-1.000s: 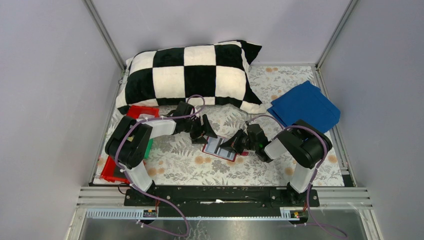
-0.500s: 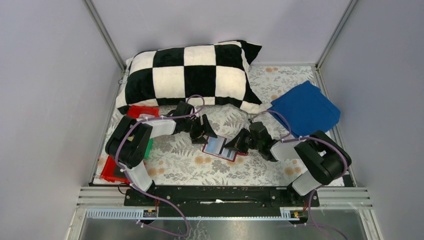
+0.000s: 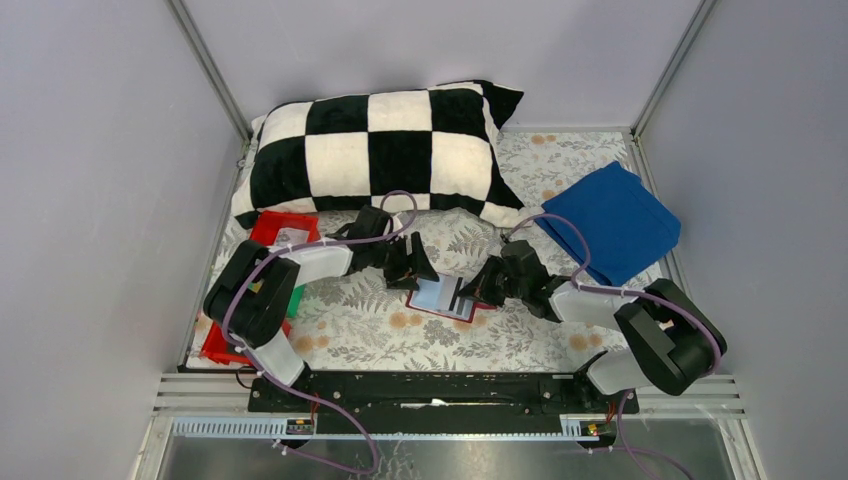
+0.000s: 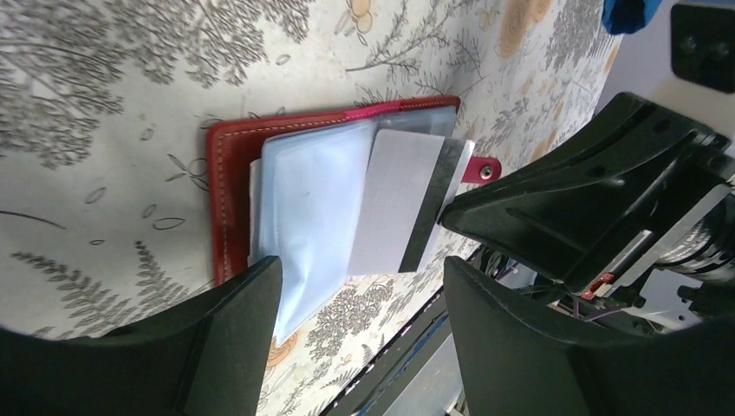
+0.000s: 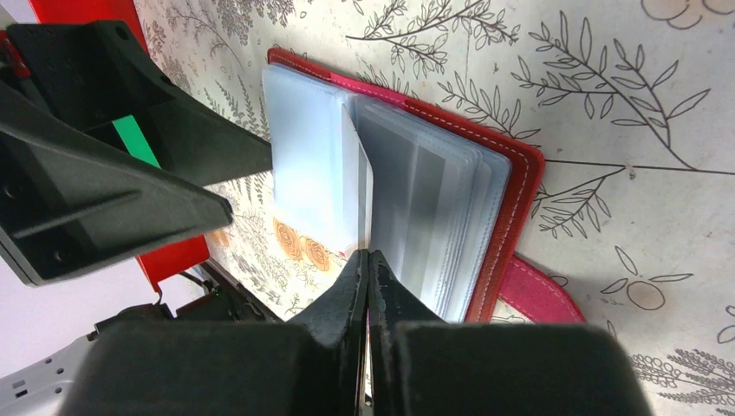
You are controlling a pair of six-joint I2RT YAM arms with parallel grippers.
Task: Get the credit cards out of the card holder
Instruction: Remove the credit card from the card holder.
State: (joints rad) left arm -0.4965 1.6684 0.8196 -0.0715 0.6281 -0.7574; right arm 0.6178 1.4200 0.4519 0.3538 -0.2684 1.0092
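The red card holder (image 3: 440, 300) lies open on the floral table, its pale blue-grey sleeves fanned; it also shows in the left wrist view (image 4: 222, 199) and the right wrist view (image 5: 518, 204). My right gripper (image 3: 480, 284) (image 5: 367, 256) is shut on a pale grey credit card with a dark stripe (image 4: 400, 201), held on edge over the sleeves (image 5: 359, 186). My left gripper (image 3: 414, 270) (image 4: 360, 325) is open at the holder's far left side. One of its fingers (image 4: 234, 334) lies over a sleeve corner. I cannot tell whether it touches. Other cards sit inside the sleeves.
A black-and-white checkered pillow (image 3: 385, 150) fills the back. A blue folded cloth (image 3: 612, 220) lies at the back right. A red tray (image 3: 282, 228) and a green one (image 3: 297, 297) stand at the left under my left arm. Frame rails (image 3: 450, 390) close the near edge.
My right arm's elbow has swung out to the right, and its gripper has drawn back to the right with the grey card. My left gripper has risen slightly beside the holder.
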